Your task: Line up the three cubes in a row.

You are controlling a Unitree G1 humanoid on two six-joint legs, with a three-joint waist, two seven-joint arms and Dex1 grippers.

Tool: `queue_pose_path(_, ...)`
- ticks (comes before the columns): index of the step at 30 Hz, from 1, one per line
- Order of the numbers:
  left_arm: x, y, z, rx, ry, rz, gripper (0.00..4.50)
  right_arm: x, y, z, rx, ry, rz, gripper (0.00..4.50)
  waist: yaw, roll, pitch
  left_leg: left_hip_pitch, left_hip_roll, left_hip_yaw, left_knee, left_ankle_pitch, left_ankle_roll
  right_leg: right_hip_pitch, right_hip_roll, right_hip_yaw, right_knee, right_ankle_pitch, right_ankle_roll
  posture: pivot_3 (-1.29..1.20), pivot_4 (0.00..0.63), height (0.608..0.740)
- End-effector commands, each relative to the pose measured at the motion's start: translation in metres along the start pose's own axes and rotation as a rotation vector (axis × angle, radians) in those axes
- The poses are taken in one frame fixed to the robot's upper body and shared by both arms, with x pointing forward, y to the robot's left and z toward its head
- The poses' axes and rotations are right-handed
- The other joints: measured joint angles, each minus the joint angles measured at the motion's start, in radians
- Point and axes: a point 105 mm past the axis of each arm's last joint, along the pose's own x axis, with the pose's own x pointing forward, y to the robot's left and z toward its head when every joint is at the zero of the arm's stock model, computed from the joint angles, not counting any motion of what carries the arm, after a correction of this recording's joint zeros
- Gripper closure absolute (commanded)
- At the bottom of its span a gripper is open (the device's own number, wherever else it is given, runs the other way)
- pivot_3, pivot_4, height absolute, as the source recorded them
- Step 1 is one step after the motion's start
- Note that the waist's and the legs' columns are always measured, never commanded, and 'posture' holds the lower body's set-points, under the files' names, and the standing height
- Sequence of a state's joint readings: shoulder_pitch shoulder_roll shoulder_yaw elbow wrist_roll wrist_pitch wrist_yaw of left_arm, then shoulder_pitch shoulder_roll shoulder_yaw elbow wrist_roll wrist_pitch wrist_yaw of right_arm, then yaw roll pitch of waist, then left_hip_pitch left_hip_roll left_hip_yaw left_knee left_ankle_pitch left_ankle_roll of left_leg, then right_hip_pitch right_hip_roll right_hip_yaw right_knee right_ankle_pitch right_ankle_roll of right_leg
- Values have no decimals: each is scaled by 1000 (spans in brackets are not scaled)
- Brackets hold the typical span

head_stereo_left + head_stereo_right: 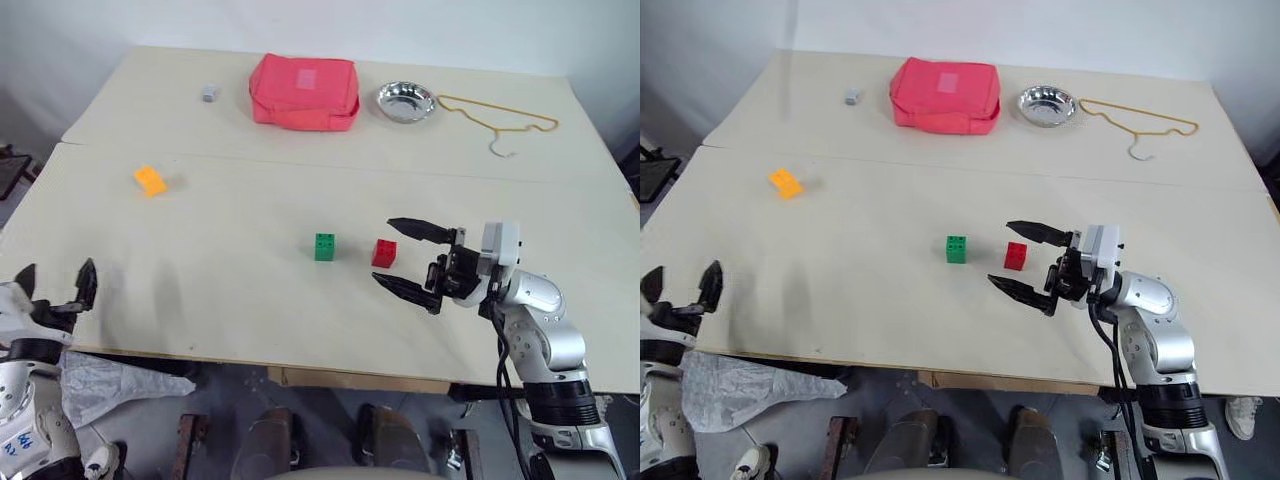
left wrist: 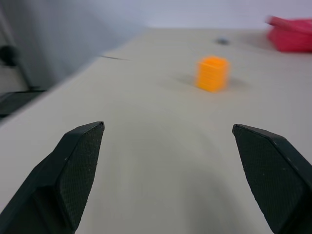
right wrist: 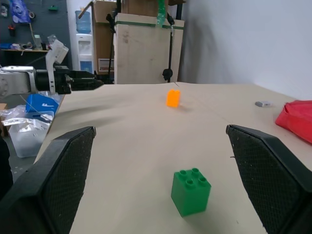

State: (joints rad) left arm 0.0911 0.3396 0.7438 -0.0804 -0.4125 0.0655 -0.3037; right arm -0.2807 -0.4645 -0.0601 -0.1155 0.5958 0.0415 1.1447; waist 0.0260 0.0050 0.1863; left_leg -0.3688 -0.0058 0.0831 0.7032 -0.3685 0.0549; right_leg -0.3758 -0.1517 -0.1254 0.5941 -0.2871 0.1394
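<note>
Three cubes lie on the beige table [image 1: 230,290]. The orange-yellow cube [image 1: 150,180] sits alone at the left, and the left wrist view has it [image 2: 213,73] ahead of the fingers. Near the middle, the green cube [image 1: 325,246] and the red cube [image 1: 384,252] stand side by side with a small gap. My right gripper [image 1: 999,252] is open and points left, hovering over the red cube with nothing held. The right wrist view looks at the green cube [image 3: 190,191]. My left gripper [image 1: 57,270] is open and empty at the table's near left edge.
A pink pouch [image 1: 304,90], a steel bowl [image 1: 406,101], a yellow wire hanger [image 1: 500,120] and a small grey block [image 1: 209,94] lie along the far side. A seam [image 1: 300,162] runs across the table.
</note>
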Motion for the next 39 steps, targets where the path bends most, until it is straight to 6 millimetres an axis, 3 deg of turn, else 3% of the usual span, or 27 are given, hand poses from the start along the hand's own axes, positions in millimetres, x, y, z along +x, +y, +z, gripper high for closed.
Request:
queue_pose_path(1,4,-25,5,-28,8,-43,23,-2,0,7,-27,-23,-3,0,-2,0,0,0,0,0,-1,0,0,0,0,1,0,0,0,0,150,740)
queue_pose_path(5,38,-60,17,-69,4,-60,23,-3,-2,6,-28,-12,-1,0,1,0,0,-1,1,0,-2,0,-1,-2,3,-4,1,0,-1,0,150,740)
queue_pose_path(7,57,-65,27,-71,-17,-9,23,-2,-4,6,-34,-9,-2,0,-2,-1,-1,0,1,0,-2,1,-1,-1,3,-5,1,0,-1,0,150,740)
queue_pose_path(14,123,-77,29,-84,55,201,23,1,-4,4,-16,1,21,0,-7,-1,-1,1,1,5,-4,1,-1,-3,5,-6,1,0,0,0,150,740)
queue_pose_path(21,165,-88,23,-147,126,269,23,2,-5,1,-27,-5,-11,0,-3,-2,-1,0,1,6,-3,1,0,-3,5,-8,-1,0,0,0,150,740)
queue_pose_path(29,188,-95,25,-124,152,251,23,3,1,-6,-10,-17,-24,0,-5,-2,-1,0,1,6,-4,1,0,-3,5,-9,-1,0,0,0,150,740)
queue_pose_path(33,191,-99,20,-132,175,241,833,3,2,-7,-7,-21,-32,0,-5,-2,-1,-1,1,6,-4,1,0,-3,5,-9,-1,0,0,0,150,740)
queue_pose_path(39,190,-100,12,-140,203,240,2697,2,2,-9,-4,-22,-40,0,-6,-2,-1,-1,1,6,-4,1,0,-3,5,-9,-1,0,0,0,150,740)
